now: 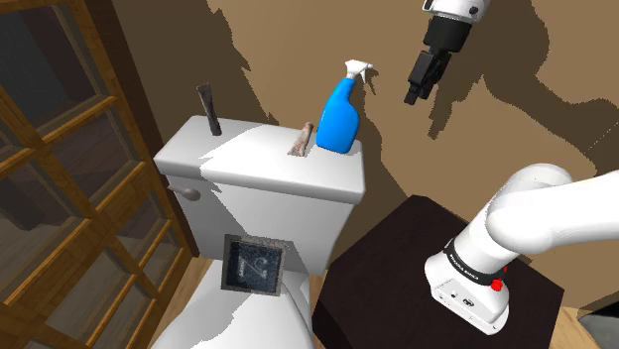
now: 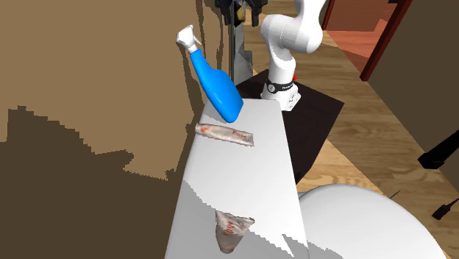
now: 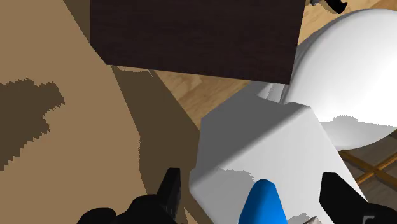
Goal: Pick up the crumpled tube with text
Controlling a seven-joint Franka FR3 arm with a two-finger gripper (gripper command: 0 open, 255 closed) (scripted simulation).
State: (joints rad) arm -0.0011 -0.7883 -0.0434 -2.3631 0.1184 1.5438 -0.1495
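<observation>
Released and empty, the gripper (image 1: 413, 94) is held with its black fingers (image 3: 170, 191) well apart and is suspended in front of the brown wall (image 1: 298, 40), higher than the white toilet tank (image 1: 248, 164) and toward the shoulder view's right of it. A dark stand (image 1: 387, 258) is set beside the toilet, and the white arm is mounted on it. A blue spray bottle (image 1: 339, 114) is stood on the tank lid at the end nearest the stand. The crumpled tube (image 2: 226, 134), pale with red print, is laid flat on the lid just beside the bottle's base. A second tube (image 1: 210, 109) is stood upright at the lid's far end, well apart from both.
</observation>
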